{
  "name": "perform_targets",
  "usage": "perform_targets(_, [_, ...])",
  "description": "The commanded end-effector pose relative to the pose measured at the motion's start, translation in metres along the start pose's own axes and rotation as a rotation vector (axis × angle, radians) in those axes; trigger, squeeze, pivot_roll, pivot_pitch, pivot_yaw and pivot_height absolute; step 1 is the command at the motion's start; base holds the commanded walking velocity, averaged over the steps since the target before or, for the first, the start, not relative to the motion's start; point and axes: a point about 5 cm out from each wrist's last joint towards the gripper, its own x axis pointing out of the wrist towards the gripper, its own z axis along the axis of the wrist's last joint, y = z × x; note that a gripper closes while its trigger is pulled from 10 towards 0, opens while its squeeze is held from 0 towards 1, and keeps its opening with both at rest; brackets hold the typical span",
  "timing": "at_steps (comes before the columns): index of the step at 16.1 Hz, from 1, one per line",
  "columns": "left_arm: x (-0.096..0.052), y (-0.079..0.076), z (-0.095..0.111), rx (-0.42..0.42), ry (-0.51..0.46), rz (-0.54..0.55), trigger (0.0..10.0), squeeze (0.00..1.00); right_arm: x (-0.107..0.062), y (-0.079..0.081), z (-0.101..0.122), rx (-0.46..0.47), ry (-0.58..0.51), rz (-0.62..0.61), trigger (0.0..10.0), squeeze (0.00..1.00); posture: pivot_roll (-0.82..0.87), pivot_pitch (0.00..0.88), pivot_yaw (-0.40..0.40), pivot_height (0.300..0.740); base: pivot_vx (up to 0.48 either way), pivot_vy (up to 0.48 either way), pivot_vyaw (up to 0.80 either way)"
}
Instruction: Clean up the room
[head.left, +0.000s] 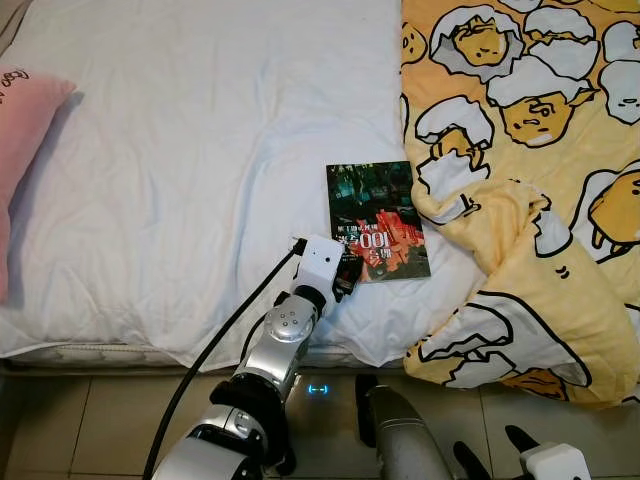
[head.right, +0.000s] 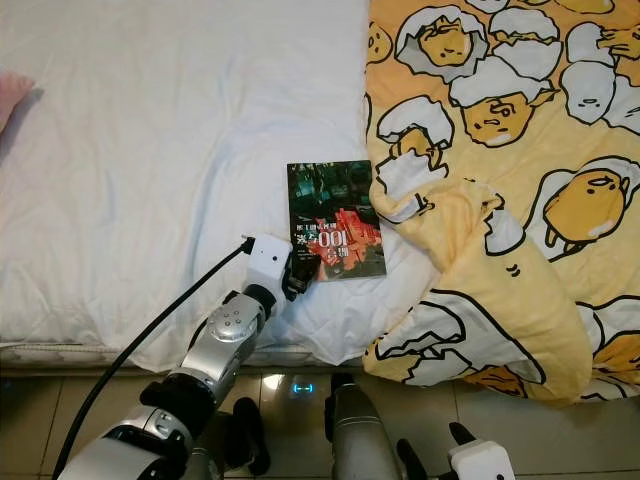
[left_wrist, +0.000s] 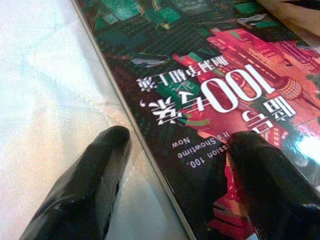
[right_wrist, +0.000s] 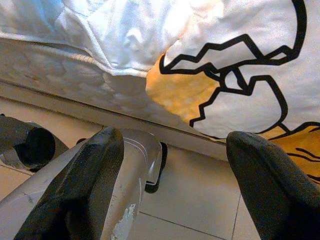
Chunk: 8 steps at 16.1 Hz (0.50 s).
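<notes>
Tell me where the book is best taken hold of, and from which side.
Probably at its near left corner, from the left. The book lies flat on the white sheet; the blanket crowds its right edge. The left tool already straddles the left edge, open.

Left arm was stretched forward, its gripper (head.left: 345, 280) with fingers (left_wrist: 90, 185) spread wide apart, tips angled down. Right arm hung low by the body, its gripper (right_wrist: 170, 190) open-fingered too, pointing ahead.
</notes>
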Motion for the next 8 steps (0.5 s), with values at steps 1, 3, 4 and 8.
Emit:
perform_targets(1, [-0.002, -0.001, -0.015, -0.142, 0.095, 0.005, 10.0, 0.00, -0.005, 0.001, -0.004, 0.005, 0.029, 0.004, 10.0, 0.00, -0.39, 0.341, 0.013, 0.740, 0.000, 0.000, 0.00])
perform_targets(3, [-0.001, -0.005, -0.021, -0.253, 0.156, -0.012, 10.0, 0.00, -0.005, 0.002, -0.003, 0.005, 0.031, 0.008, 10.0, 0.00, -0.39, 0.344, 0.011, 0.740, 0.000, 0.000, 0.00])
perform_targets(4, [-0.002, -0.006, -0.026, -0.313, 0.195, -0.007, 10.0, 0.00, -0.005, 0.001, -0.003, 0.004, 0.033, 0.010, 10.0, 0.00, -0.39, 0.344, 0.011, 0.740, 0.000, 0.000, 0.00])
perform_targets(8, [-0.001, -0.012, -0.026, -0.234, 0.211, -0.057, 0.0, 0.00, -0.005, 0.001, -0.003, 0.002, 0.035, 0.011, 10.0, 0.00, -0.39, 0.344, 0.012, 0.740, 0.000, 0.000, 0.00])
